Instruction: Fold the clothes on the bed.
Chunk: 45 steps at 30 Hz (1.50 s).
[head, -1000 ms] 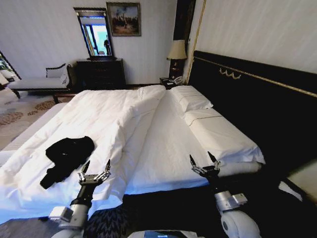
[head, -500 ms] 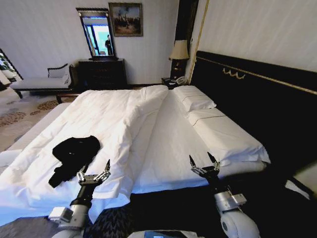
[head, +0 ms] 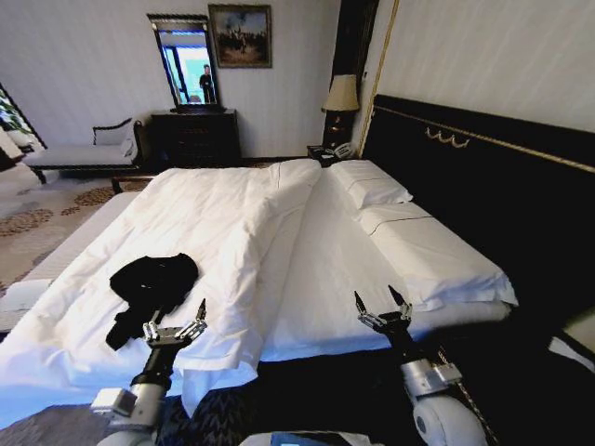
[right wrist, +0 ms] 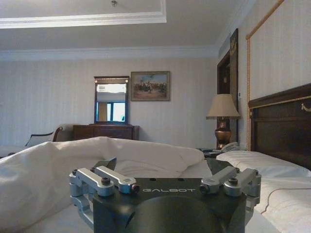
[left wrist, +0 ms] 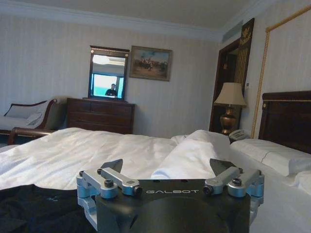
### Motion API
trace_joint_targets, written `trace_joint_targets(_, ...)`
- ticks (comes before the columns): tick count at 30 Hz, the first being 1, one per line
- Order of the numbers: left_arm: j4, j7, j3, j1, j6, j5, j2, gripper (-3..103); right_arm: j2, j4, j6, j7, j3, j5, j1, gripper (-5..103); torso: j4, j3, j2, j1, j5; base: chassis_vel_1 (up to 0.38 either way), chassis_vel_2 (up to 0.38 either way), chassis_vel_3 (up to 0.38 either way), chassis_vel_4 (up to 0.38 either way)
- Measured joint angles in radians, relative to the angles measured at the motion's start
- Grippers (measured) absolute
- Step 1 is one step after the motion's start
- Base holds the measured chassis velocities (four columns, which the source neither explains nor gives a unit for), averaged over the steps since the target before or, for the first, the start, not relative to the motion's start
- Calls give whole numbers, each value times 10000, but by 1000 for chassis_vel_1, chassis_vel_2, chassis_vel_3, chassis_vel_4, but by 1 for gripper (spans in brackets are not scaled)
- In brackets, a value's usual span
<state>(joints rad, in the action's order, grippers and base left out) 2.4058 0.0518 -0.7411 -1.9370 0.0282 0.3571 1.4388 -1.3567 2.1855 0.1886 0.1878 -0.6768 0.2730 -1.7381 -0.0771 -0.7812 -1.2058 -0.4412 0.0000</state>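
The clothes, a crumpled black T-shirt [head: 149, 283], lie on the white duvet of the bed [head: 232, 214] near its front left corner. My left gripper [head: 183, 311] hovers open just to the right of the shirt, above the duvet's edge, holding nothing. In the left wrist view the open fingers [left wrist: 112, 167] frame the duvet, and the black shirt [left wrist: 34, 208] lies beside and below them. My right gripper [head: 375, 295] is open over the near right corner of the bed [right wrist: 272, 174], far from the shirt, and is also empty [right wrist: 160, 162].
The tall dark headboard [head: 483, 177] runs along the right, with white pillows [head: 376, 190] beneath it. A lamp [head: 341, 98] stands on a nightstand. A dark dresser with a mirror [head: 195, 130] and a chaise [head: 74, 153] stand at the far wall. Patterned carpet [head: 37, 209] lies on the left.
The camera has moved, so the bed and the shirt now sit further right in the picture. Both grippers hold the same open pose, and the shirt has not been touched.
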Motion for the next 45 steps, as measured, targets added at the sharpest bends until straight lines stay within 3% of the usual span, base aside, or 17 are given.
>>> trace_joint_targets(21, 45, 1, 35, 6, -12, -18, 36, 100, -56, -12, 12, 22, 14, -48, -21, 100, 0, 0, 0, 0, 0, 106, 134, -104, -132)
trace_joint_targets(37, -137, -97, -228, 72, 12, 118, 17, 100, -11, -302, 600, 9, 262, 526, 153, 100, 0, -1, 0, 0, 4, 80, 116, -83, -110)
trace_joint_targets(41, -307, -160, -602, 106, 12, 241, -16, 100, 248, -184, -27, -207, 1103, 2914, 209, 100, -2, -1, 1, -1, 5, -9, -26, 4, 8)
trace_joint_targets(42, -307, -160, -602, 106, 12, 241, -16, 100, 248, -184, -27, -207, 1103, 2914, 209, 100, -2, -1, 1, -1, 5, 0, 0, 0, 0)
trace_joint_targets(45, -412, -200, -831, 114, 10, 285, -30, 100, 444, 163, -804, -812, 1759, 5071, 427, 100, 0, -1, 0, 0, -3, 0, 0, 0, 0)
